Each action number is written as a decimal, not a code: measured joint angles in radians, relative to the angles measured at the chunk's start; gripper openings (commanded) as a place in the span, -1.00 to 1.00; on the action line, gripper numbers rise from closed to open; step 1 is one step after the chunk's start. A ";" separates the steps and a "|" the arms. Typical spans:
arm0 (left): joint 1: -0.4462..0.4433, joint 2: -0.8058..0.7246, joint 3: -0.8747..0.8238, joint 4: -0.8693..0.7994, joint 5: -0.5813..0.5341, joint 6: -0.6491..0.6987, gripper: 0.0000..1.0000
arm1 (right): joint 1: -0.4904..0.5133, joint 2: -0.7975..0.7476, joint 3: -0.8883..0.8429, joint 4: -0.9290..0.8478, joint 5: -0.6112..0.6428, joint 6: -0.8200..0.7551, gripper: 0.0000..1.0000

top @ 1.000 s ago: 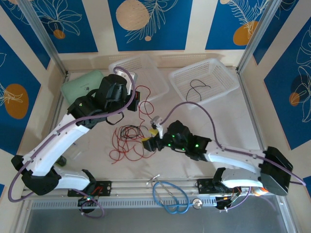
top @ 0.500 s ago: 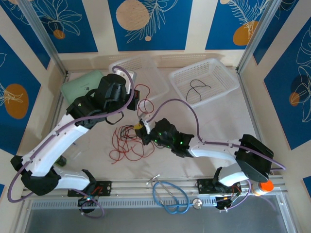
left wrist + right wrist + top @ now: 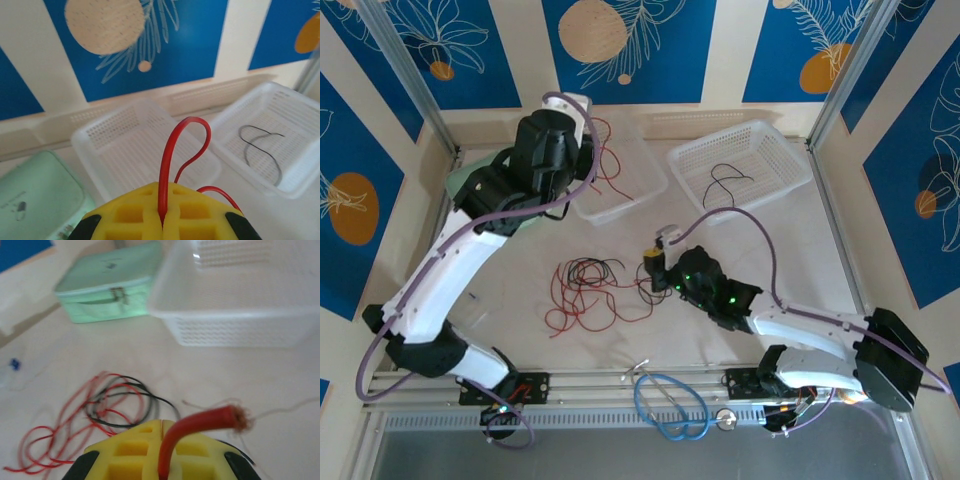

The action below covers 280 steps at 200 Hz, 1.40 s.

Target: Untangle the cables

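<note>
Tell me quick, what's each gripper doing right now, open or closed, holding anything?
Left gripper: closed, pinching a red cable loop.
Right gripper: closed, pinching a red cable end.

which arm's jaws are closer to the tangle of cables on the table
Right. Right jaws sit just right of the tangle, shut on a red cable end; left jaws are far back by the left basket.

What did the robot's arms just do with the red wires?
The left fingers, clamped on a red cable, lifted it away toward the left basket. The right fingers reached left to the tangle, shut on a red cable end and pulled back right. The black cable in the right basket stayed put.
</note>
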 measured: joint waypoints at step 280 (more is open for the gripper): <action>0.000 -0.011 -0.268 0.082 0.445 -0.016 -1.00 | -0.265 0.204 0.673 -0.715 -0.428 0.046 0.28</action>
